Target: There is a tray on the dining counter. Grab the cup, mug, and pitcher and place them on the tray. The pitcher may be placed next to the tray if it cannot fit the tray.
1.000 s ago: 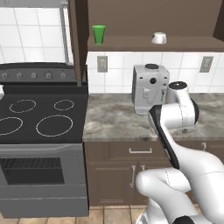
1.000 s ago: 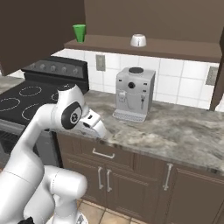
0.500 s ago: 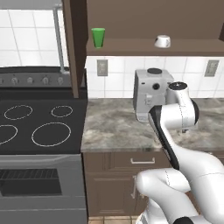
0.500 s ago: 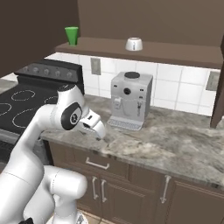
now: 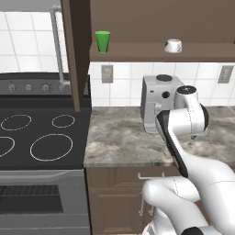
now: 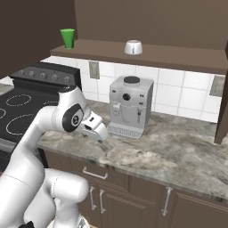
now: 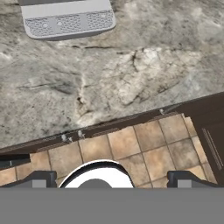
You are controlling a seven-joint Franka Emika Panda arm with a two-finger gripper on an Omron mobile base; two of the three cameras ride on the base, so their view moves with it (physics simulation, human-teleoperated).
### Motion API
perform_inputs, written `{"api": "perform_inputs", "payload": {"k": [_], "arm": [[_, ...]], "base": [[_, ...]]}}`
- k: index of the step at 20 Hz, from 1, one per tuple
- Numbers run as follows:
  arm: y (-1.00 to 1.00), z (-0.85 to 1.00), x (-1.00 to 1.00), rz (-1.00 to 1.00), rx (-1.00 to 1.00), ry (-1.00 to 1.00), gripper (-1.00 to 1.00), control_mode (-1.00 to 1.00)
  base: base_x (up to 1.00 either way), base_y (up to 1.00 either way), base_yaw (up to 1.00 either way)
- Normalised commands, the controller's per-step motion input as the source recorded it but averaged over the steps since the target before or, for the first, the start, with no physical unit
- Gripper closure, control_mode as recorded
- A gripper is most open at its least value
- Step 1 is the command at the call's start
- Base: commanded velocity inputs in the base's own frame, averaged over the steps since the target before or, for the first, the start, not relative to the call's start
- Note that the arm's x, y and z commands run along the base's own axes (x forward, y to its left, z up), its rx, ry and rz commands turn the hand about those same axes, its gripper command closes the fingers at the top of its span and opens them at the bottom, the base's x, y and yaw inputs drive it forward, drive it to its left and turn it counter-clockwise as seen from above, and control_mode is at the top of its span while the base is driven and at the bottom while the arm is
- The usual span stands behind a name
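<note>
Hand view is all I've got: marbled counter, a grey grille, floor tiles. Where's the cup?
Observer: The cup stands upright on the wall shelf, near its left end, high above the counter.
Operator: And the mug?
Observer: The mug sits on the same shelf, well to the right of the cup, above the coffee machine.
Operator: So what's that grille?
Observer: It's the drip tray at the foot of the coffee machine, which stands on the counter against the tiled wall.
</note>
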Motion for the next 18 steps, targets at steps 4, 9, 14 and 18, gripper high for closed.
{"api": "perform_inputs", "payload": {"k": [4,9,14,18], "arm": [[0.0,0.0,0.0,0.0,0.0,0.0,-1.0,1.0],[0.0,0.0,0.0,0.0,0.0,0.0,-1.0,1.0],[0.0,0.0,0.0,0.0,0.0,0.0,-1.0,1.0],[0.0,0.0,0.0,0.0,0.0,0.0,-1.0,1.0]], "base": [[0.43,0.0,0.0],[0.42,0.0,0.0],[0.16,0.0,0.0],[0.0,0.0,0.0]]}}
